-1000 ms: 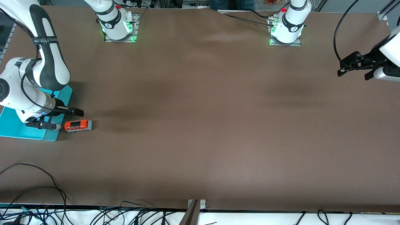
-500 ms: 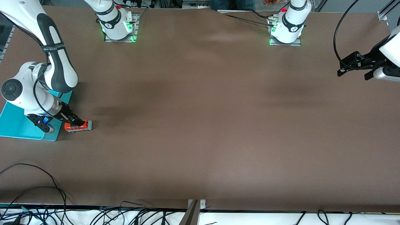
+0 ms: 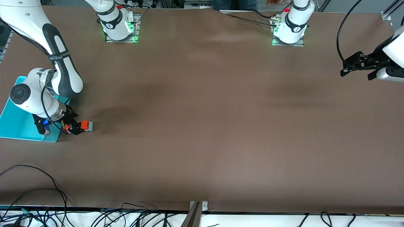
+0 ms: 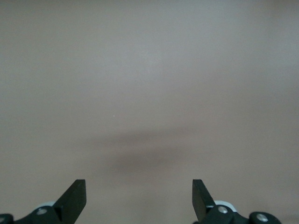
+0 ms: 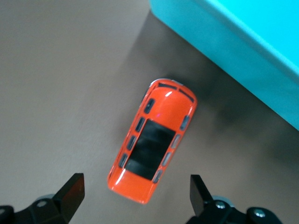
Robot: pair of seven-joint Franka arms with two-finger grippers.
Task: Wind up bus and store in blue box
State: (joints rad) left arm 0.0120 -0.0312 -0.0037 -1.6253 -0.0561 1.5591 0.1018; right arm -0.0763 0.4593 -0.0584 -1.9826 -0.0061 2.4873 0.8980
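Note:
The bus (image 3: 86,125), orange-red with a dark roof window, stands on the brown table right beside the blue box (image 3: 15,124), on the box's side toward the left arm's end. My right gripper (image 3: 75,127) is open and low over the bus, one finger on each side, not touching it. In the right wrist view the bus (image 5: 153,153) lies slanted just ahead of the open right gripper (image 5: 136,196), with the blue box's wall (image 5: 243,51) close by. My left gripper (image 3: 347,66) waits open and empty over the left arm's end of the table; its wrist view (image 4: 139,198) shows bare table.
The right arm's elbow and forearm (image 3: 38,91) hang over the blue box. Cables (image 3: 38,189) trail along the table's edge nearest the front camera. A metal bracket (image 3: 197,206) sits at that edge's middle.
My right gripper has swung from beside the box's edge down over the bus and now points downward around it. The bus and my left arm have not moved.

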